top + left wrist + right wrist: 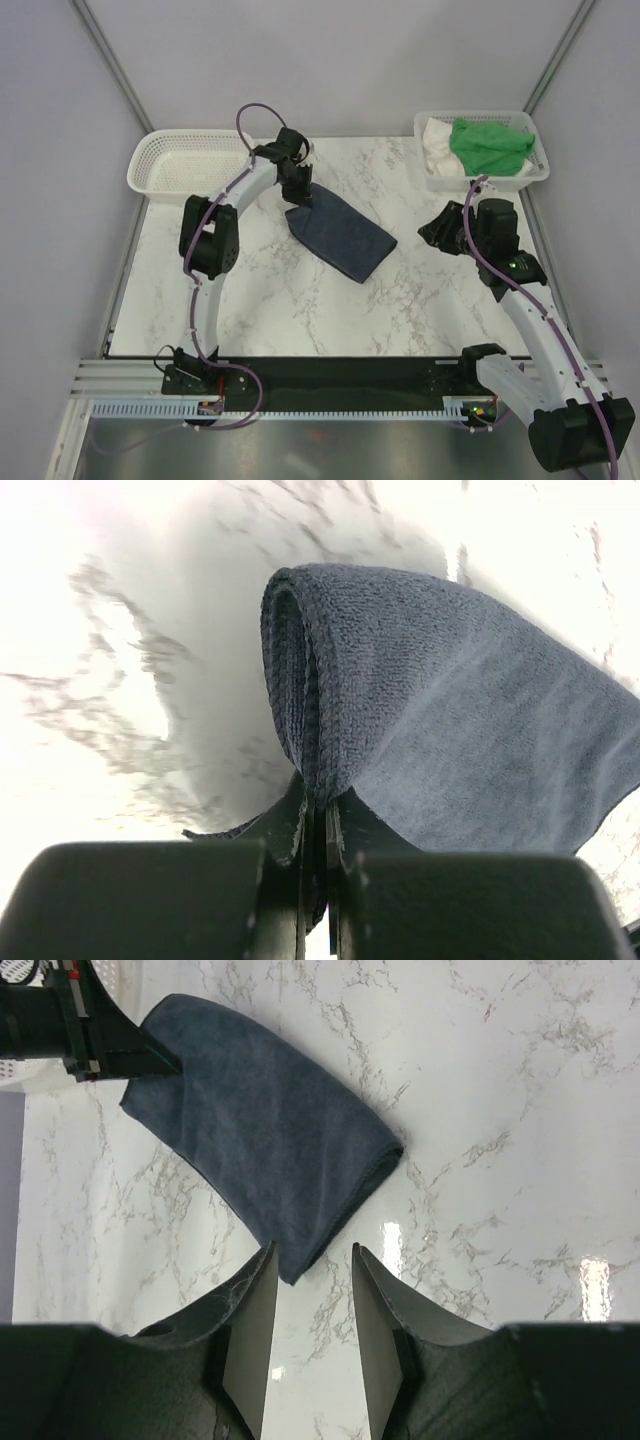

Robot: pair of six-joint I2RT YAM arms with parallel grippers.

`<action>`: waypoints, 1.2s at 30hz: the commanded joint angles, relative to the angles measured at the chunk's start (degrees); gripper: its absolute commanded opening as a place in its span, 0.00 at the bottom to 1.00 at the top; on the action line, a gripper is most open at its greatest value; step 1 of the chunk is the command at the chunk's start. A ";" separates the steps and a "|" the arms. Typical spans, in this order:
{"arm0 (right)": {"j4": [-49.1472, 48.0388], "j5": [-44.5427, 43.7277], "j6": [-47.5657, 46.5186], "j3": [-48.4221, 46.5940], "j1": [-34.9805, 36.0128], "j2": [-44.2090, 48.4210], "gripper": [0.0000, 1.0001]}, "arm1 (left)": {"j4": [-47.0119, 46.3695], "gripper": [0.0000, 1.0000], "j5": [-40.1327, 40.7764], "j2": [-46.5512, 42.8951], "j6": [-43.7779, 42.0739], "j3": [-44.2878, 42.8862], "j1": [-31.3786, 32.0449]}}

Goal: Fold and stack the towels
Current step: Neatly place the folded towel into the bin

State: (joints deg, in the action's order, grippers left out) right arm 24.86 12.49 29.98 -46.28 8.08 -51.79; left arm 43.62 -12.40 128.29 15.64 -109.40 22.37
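Item 1. Right hand (312, 1258), at 3 o'clock on the surface (300, 310). Jaws stood partly apart with nothing between them. It hung over bare marble, apart from the cloth and pointed toward it.

Item 2. Navy towel (340, 235), at the centre of the surface and slightly toward 12 o'clock. It lay mostly flat, already doubled over: a rounded fold ran along its 3 o'clock side, and the left wrist view showed layered edges. Its 11 o'clock corner was raised off the marble.

Item 3. Left hand (318, 810), at 11 o'clock from the towel's middle. Jaws were pinched tight on that raised corner, with cloth curling up and over them.

Item 4. Left basket (160, 165), at 10 o'clock in the far corner. White mesh; no cloth showed in it.

Item 5. Right basket (482, 185), at 2 o'clock in the far corner. It held the green towel (490, 145), bunched, and beside it toward 9 o'clock the white towel (436, 138), also rumpled.

Progress, as judged: early. One towel of three was out and partly folded, apparently mid-fold. Two were unfolded and not yet taken from the basket. No stack had been started.
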 commanded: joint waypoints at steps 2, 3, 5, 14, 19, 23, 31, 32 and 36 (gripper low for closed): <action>-1.31 -1.77 -1.94 -2.76 -0.08 -1.47 0.44 | 5.78 0.02 5.54 3.28 0.80 -8.01 -3.20; -1.39 -1.86 -2.11 -2.85 -0.08 -1.65 0.44 | 6.65 0.02 6.07 3.98 0.45 -9.24 -3.56; -1.92 -2.29 -2.55 -3.02 -0.17 -2.43 0.44 | 7.44 0.02 7.56 6.17 0.01 -13.19 -4.52; -4.38 -2.74 -2.73 -3.02 -0.17 -6.21 0.44 | 9.56 0.02 18.01 9.08 -1.93 -24.80 -6.63; -5.61 -3.00 -3.08 -2.85 -0.08 -7.89 0.44 | 9.65 0.02 20.49 8.91 -2.54 -28.41 -7.78; -5.96 -3.17 -3.35 -2.41 0.01 -8.76 0.44 | 9.73 0.02 22.24 7.68 -3.24 -28.50 -7.87; -6.05 -3.17 -3.61 -2.15 -0.08 -8.33 0.44 | 10.17 0.02 28.39 5.83 -5.79 -30.42 -9.09; -5.97 -2.91 -3.61 -2.15 -0.08 -8.24 0.44 | 10.26 0.02 28.57 5.48 -5.97 -30.86 -9.45; -6.14 -3.00 -3.52 -2.14 -0.08 -8.24 0.44 | 10.35 0.02 28.31 4.87 -6.15 -32.36 -11.73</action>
State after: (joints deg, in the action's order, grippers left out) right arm 20.51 10.15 27.18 -47.09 8.08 -60.62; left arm 54.33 13.06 137.73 11.90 -138.02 13.19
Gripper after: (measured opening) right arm 0.438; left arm 0.052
